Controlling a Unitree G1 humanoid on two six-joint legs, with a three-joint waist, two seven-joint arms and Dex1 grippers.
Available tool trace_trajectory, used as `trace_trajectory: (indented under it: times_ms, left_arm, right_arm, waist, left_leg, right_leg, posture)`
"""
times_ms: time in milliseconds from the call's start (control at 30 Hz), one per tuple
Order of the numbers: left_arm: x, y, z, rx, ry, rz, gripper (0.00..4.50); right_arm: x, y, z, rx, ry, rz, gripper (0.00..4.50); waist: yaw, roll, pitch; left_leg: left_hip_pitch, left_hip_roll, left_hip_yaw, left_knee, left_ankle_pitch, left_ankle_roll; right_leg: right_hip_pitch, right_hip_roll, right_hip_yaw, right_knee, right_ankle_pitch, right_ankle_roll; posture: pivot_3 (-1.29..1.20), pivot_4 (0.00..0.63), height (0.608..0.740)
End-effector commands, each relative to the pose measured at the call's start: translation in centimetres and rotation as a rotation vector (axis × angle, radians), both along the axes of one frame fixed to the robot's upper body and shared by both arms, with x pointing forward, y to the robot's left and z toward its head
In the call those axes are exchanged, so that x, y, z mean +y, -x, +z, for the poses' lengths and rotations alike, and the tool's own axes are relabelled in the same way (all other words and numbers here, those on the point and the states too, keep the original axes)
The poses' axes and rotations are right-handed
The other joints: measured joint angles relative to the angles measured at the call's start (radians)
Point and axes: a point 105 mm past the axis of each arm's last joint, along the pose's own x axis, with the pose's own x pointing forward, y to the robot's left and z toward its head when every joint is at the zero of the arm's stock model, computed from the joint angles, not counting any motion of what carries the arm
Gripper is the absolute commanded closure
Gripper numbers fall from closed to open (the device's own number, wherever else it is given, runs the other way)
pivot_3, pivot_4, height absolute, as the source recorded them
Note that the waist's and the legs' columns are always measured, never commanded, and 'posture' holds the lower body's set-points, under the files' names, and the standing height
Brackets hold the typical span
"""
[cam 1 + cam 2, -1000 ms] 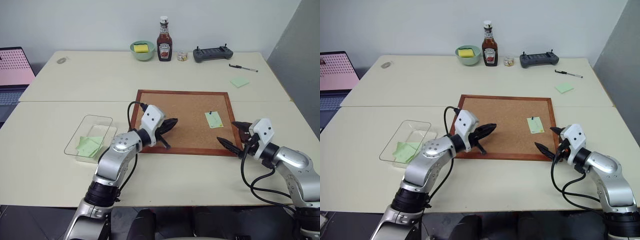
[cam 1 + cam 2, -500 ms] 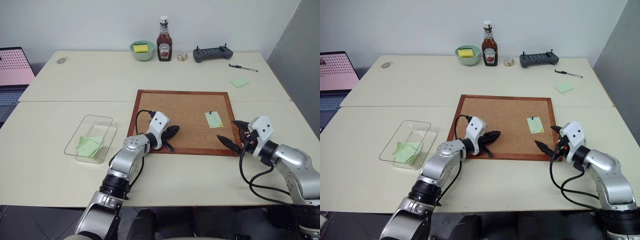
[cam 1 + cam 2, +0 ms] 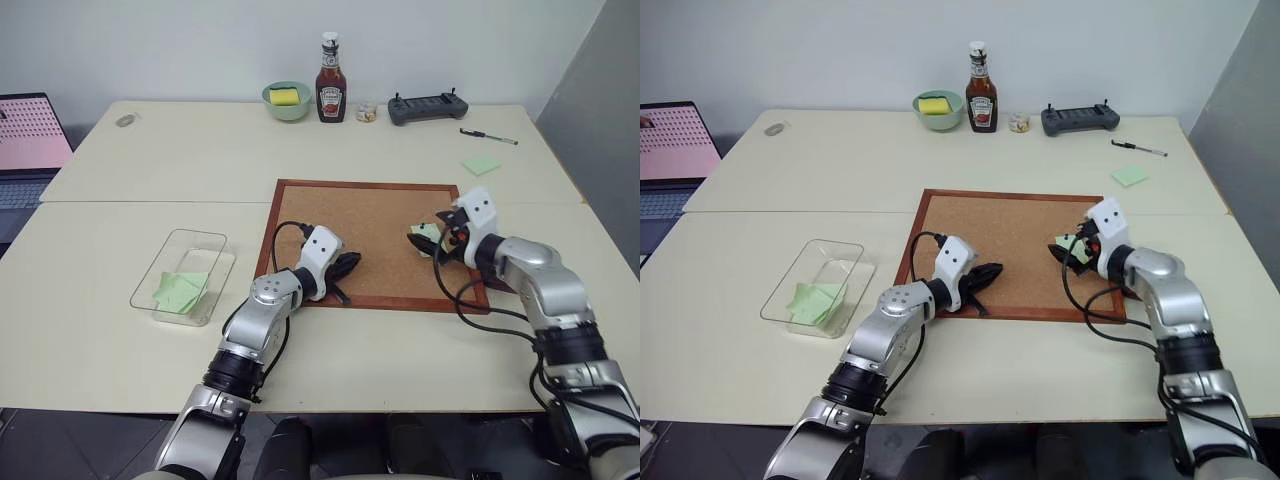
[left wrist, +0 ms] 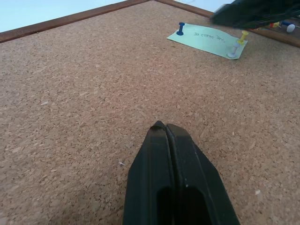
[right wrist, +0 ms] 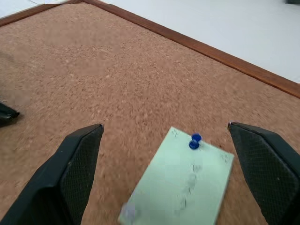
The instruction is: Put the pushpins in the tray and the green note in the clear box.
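The right gripper [image 5: 166, 140] hovers with its jaws spread wide on either side of the green note [image 5: 180, 180], which lies pinned to the corkboard [image 3: 370, 215] near its right edge. A blue pushpin [image 5: 195, 140] stands upright through the note's far end, between the two black fingers. From the left wrist view, a yellow pin [image 4: 243, 36] and a white one [image 4: 232, 50] hold the note's other end, so the paper is fixed at three points.

The left gripper [image 4: 165, 129] rests with its jaws pressed together, empty, just above bare cork near the board's lower left.

At the left of the table, well apart from the board, the clear box [image 3: 183, 278] already holds green slips. The small brown tray can be partly made out by the board's right edge.

The likely trouble is the size of the target: jaws this wide closing on so small a pin could miss the head, knock it aslant, or pinch the paper along with it. Pulling at the note while any pin is in place would probably tear it or drag the board.
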Motion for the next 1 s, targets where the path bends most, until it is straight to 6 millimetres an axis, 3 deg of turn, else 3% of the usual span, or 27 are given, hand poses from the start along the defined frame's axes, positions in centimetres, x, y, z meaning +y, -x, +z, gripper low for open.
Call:
trace_trajectory:
  times_ms: [33,200,233,800,933,1000]
  left_arm:
    - [0.0,0.3,-0.5,0.01,-0.007,-0.001,4.48]
    - [0.4,0.3,-0.7,0.012,-0.013,0.012,4.48]
    - [0.4,0.3,-0.7,0.012,-0.013,0.014,4.5]
    - [0.2,0.3,-0.8,0.016,-0.016,0.019,4.5]
    - [0.2,0.3,-1.0,0.021,-0.021,0.019,4.5]
    - [0.3,0.3,-1.1,0.025,-0.025,0.021,4.5]
  right_arm:
    - [-0.3,-1.4,0.2,-0.04,0.032,-0.024,0.0]
    - [-0.5,-2.4,-0.1,-0.045,0.032,-0.053,0.0]
    - [-0.6,-2.5,-0.1,-0.046,0.034,-0.058,0.36]
    - [-1.2,-2.7,0.0,-0.051,0.027,-0.075,3.76]
    - [-1.2,-2.6,0.3,-0.058,0.023,-0.074,4.41]
    - [-1.2,-2.6,0.5,-0.062,0.021,-0.072,4.46]
  waist:
    - [0.001,0.0,0.0]
    - [0.0,0.0,0.0]
    - [0.0,0.0,0.0]
    - [-0.001,0.0,0.0]
    - [-0.001,0.0,0.0]
    - [-0.001,0.0,0.0]
  left_leg:
    - [0.0,0.0,0.0,0.0,0.0,0.0]
    - [0.0,0.0,0.0,0.0,0.0,0.0]
    - [0.0,0.0,0.0,0.0,0.0,0.0]
    - [0.0,0.0,0.0,0.0,0.0,0.0]
    - [0.0,0.0,0.0,0.0,0.0,0.0]
    - [0.0,0.0,0.0,0.0,0.0,0.0]
  right_leg:
    - [0.0,0.0,0.0,0.0,0.0,0.0]
    - [0.0,0.0,0.0,0.0,0.0,0.0]
    - [0.0,0.0,0.0,0.001,0.0,0.0]
    - [0.0,0.0,0.0,0.001,0.0,0.0]
    - [0.0,0.0,0.0,0.001,0.0,0.0]
    - [0.0,0.0,0.0,0.001,0.0,0.0]
  posture:
    - [0.0,0.15,0.74]
    - [0.0,0.15,0.74]
    - [0.0,0.15,0.74]
    - [0.0,0.15,0.74]
    - [0.0,0.15,0.74]
    - [0.0,0.15,0.74]
